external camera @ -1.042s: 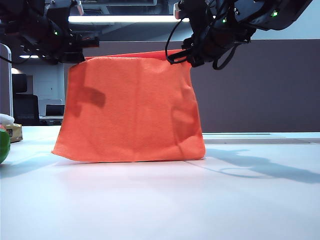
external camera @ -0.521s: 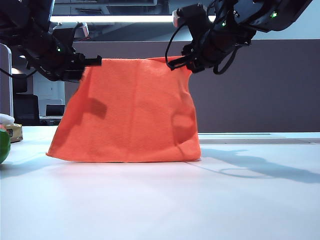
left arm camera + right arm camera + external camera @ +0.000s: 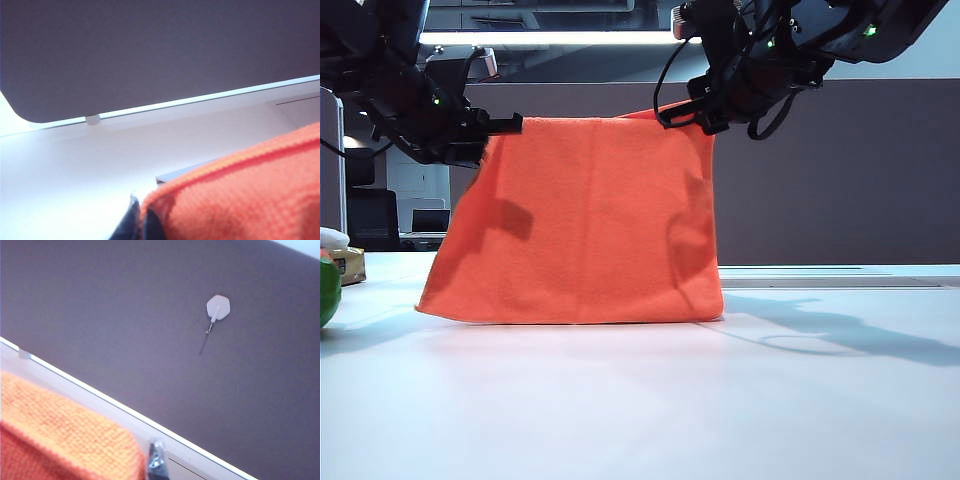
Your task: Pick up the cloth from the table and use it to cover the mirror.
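The bright orange cloth (image 3: 580, 220) hangs as a wide upright sheet, its lower edge resting on the white table (image 3: 640, 400). It hides the mirror. My left gripper (image 3: 515, 124) is at the cloth's top left corner, and in the left wrist view that gripper (image 3: 140, 215) is shut on the cloth's (image 3: 250, 190) hem. At the raised top right corner my right gripper (image 3: 705, 115) still pinches the cloth. Its wrist view shows the right gripper (image 3: 147, 460) with one fingertip (image 3: 157, 455) pressed against the paler side of the cloth (image 3: 60, 440).
A big grey partition panel (image 3: 840, 170) stands behind the table and carries a white hook (image 3: 218, 307). At the left edge sit a green object (image 3: 328, 290) and a small yellowish box (image 3: 350, 265). Dark office chairs stand beyond them.
My left gripper has come down with the cloth's left corner, levelling the top edge. The right gripper lifted its corner slightly. The cloth's bottom edge shifted a little left.
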